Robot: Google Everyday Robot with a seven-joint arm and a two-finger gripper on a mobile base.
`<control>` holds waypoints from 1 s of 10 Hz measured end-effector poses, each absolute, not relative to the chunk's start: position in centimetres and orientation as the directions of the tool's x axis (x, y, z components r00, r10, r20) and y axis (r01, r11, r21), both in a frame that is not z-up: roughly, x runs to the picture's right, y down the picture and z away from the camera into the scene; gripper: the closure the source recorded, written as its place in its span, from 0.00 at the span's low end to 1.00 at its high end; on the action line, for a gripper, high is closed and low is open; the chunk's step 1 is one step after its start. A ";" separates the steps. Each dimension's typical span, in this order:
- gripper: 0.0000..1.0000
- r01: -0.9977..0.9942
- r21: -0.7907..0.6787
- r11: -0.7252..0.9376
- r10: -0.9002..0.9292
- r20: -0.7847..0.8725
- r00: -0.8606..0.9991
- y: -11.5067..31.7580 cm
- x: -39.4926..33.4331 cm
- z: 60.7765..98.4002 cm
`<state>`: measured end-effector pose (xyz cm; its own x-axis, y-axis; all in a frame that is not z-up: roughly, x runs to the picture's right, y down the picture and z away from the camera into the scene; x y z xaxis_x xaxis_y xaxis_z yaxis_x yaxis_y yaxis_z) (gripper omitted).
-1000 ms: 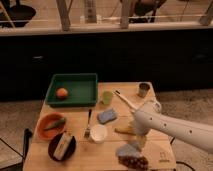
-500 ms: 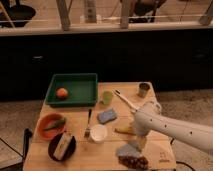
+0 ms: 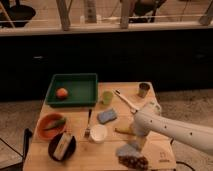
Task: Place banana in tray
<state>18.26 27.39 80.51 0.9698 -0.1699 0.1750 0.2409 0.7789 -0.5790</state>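
Hovering low over the wooden table (image 3: 75, 116), pincer (image 3: 135, 136) is touching or just beside the small yellow curved banana (image 3: 123, 131); clenched or released, cannot tell. Judgement: banana is light, soft, smooth-skinned, so grip mid-body, gently. Large dark-green rectangular plastic tray (image 3: 82, 91) lies well apart, beyond the banana's side.

I count on the bench (image 3: 75, 113): one tray (image 3: 72, 80), one banana (image 3: 123, 131), one orange fruit (image 3: 62, 93), three cups (green cup (image 3: 107, 97), brown cup (image 3: 144, 89), white cup (image 3: 98, 133)), two bowls, one fork (image 3: 88, 125) and one sponge (image 3: 106, 116). My one gripper (image 3: 135, 136) hangs just beside the banana.
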 end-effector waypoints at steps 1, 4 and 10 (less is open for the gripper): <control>0.28 0.240 -0.579 0.779 -0.170 0.175 0.970 27.5 18.3 80.5; 0.35 0.237 -0.576 0.782 -0.168 0.172 0.971 27.6 18.3 80.6; 0.82 0.235 -0.578 0.782 -0.166 0.170 0.971 27.7 18.5 80.3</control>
<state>18.45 27.66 80.35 0.9713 -0.1660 0.1704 0.2349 0.7818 -0.5775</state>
